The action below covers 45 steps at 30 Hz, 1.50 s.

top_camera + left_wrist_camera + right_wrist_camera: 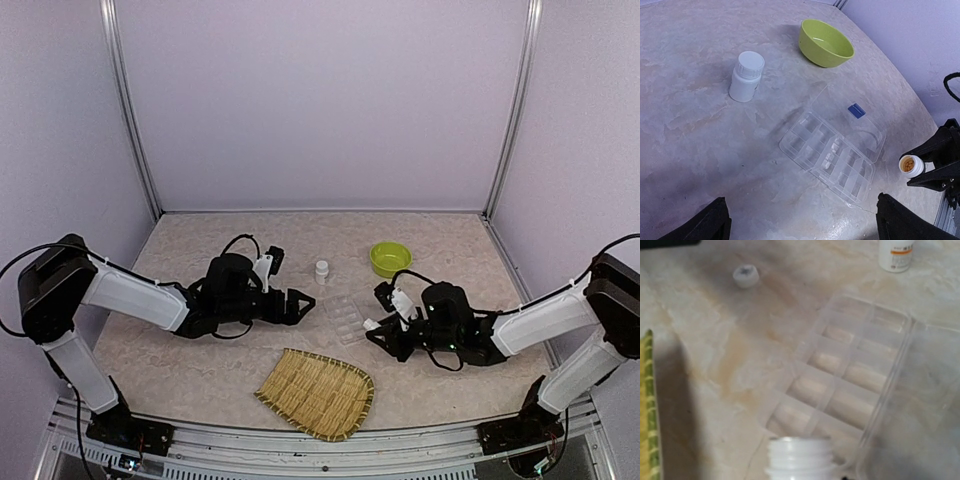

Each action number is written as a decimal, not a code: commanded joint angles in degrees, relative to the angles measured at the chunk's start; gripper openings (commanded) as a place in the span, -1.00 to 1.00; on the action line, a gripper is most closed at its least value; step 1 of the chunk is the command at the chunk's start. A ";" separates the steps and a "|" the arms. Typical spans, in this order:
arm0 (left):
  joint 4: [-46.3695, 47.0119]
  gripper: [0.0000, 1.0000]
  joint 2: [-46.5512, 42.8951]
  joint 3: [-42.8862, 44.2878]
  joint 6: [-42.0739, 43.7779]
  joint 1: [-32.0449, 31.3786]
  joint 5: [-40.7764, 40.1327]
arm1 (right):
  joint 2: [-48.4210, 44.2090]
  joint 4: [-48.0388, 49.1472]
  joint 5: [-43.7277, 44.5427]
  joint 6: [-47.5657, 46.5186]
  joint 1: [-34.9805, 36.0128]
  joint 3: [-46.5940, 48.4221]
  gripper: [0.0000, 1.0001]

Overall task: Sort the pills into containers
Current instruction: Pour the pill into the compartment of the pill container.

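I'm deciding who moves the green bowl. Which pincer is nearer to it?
Right. The right pincer, holding an open pill bottle, sits close in front of the green bowl; the left pincer is farther away, to its left past the clear box.

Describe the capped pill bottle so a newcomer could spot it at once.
Find the round lime-green bowl. Left of it, standing alone, is a small white bottle. Unlike the open bottle held in the right gripper, it has its ribbed cap on.
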 commanded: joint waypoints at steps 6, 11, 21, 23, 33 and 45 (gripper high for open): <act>1.60 0.98 -1.22 -0.75 0.18 0.12 0.92 | 3.57 -3.80 0.54 -2.16 -1.10 4.39 -0.53; 1.61 0.98 -1.36 -0.84 0.17 0.23 0.87 | 4.90 -6.13 -0.13 -2.71 -1.67 6.08 -0.53; 1.70 0.98 -0.40 -0.67 0.01 0.49 1.09 | 5.89 -8.50 -1.88 -3.79 -3.22 7.00 -0.53; 1.72 0.98 -0.38 -0.67 0.01 0.50 1.07 | 6.29 -8.63 -2.01 -3.70 -3.18 7.03 -0.53; 1.63 0.98 -0.58 -0.72 0.01 0.67 1.14 | 7.20 -10.71 -2.26 -3.52 -3.18 8.26 -0.53; 1.49 0.98 -0.65 -0.76 0.18 0.76 1.01 | 8.08 -13.55 -2.53 -3.30 -3.18 9.69 -0.53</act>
